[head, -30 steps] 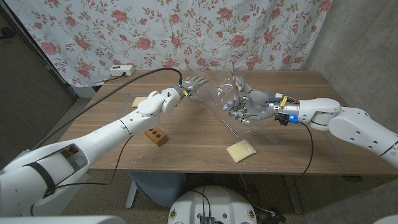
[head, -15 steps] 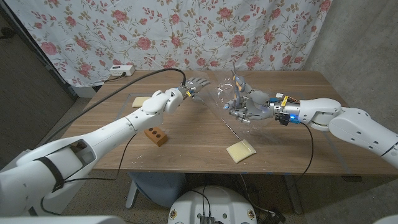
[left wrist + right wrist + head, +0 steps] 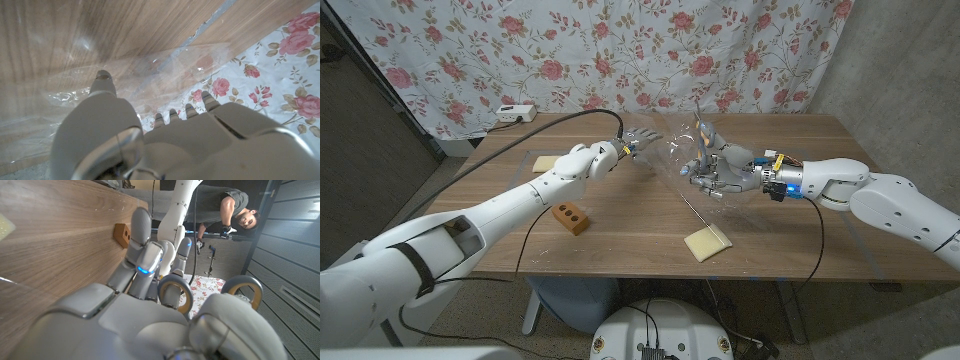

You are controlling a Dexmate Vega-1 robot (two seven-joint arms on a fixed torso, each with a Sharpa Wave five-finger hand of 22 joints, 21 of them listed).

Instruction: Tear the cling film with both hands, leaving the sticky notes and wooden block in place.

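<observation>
**Inspector A:** We start at the right robot hand [image 3: 712, 168]. Its fingers are curled around a pair of scissors, which it holds raised above the middle of the tabletop [image 3: 620, 215]. The left robot hand [image 3: 638, 137] is at the cling film's edge with its fingers extended. In the left wrist view the film lies just past its fingertips [image 3: 103, 76], and it has no hold yet.

**Inspector B:** Then, in our judgement, that grip must be made before any pull. How do the bystander items stand?

**Inspector A:** The wooden block [image 3: 570, 216] lies under the left forearm. One pad of sticky notes [image 3: 706, 241] is near the front edge, another [image 3: 544, 162] at the left. All but the front pad are well apart from the film.

**Inspector B:** We recommend pinching firmly, then drawing the hands apart while keeping the film high, so neither forearm sweeps the block.
</observation>
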